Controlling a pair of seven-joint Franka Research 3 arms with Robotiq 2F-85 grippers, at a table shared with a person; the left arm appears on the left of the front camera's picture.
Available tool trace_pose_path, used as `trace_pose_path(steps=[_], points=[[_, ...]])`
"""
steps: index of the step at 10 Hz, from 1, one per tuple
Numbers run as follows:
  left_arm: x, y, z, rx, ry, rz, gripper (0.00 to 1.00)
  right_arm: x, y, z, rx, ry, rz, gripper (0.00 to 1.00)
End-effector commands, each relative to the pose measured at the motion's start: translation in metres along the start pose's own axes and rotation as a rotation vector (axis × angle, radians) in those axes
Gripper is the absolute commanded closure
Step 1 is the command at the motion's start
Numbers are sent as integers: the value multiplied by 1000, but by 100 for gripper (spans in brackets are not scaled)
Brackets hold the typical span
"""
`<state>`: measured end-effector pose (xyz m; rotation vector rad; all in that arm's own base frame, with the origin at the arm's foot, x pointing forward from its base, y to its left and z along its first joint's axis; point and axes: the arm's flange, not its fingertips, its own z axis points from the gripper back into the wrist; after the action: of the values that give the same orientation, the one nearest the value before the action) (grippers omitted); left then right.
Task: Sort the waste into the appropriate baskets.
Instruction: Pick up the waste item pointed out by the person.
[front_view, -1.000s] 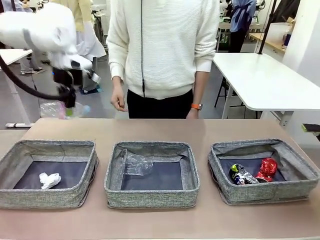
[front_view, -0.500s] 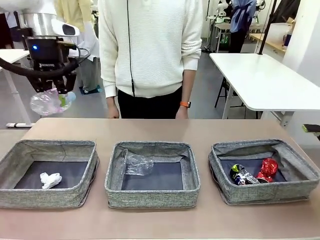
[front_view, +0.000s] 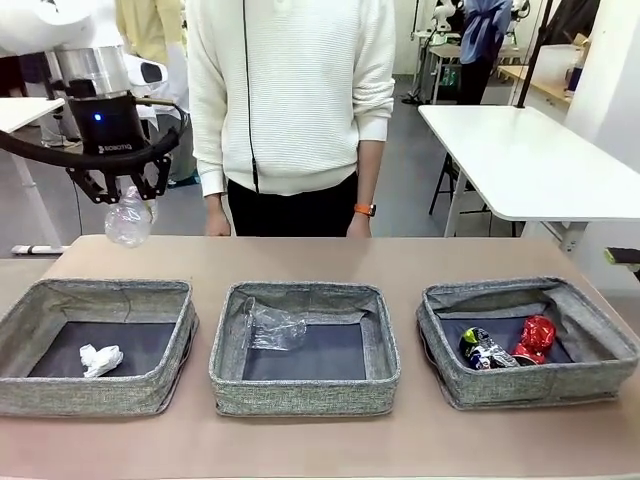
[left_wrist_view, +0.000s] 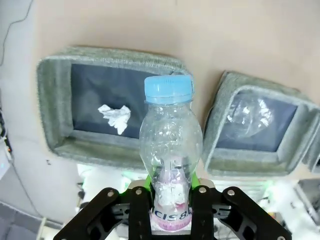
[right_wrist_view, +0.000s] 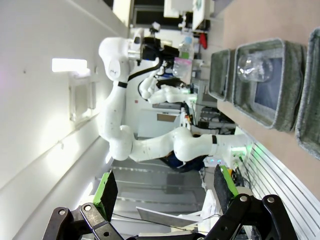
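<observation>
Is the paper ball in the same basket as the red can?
No, the paper ball lies in the left basket; the red can is in the right basket.

A brown bench (front_view: 300, 255) spans the foreground. Behind its far edge stands a person in a cream ribbed sweater (front_view: 290, 90) and dark trousers, an orange watch (front_view: 362, 210) on one wrist. A white table (front_view: 530, 160) stands farther right.
</observation>
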<state>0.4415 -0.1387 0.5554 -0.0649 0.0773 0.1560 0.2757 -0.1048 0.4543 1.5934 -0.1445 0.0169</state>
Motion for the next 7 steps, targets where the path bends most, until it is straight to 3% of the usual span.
trace_pose_path(steps=[1,2,4,7], points=[[-4,-4,-1,-6,-30,46,77,1,6,1,14,-2,-20,0],[-10,-26,6,-1,-54,-1,77,1,6,1,14,-2,-20,0],[-30,-85,58,10,-144,-4,77,1,6,1,14,-2,-20,0],[-50,-165,109,-17,-128,-78,77,1,6,1,14,-2,-20,0]])
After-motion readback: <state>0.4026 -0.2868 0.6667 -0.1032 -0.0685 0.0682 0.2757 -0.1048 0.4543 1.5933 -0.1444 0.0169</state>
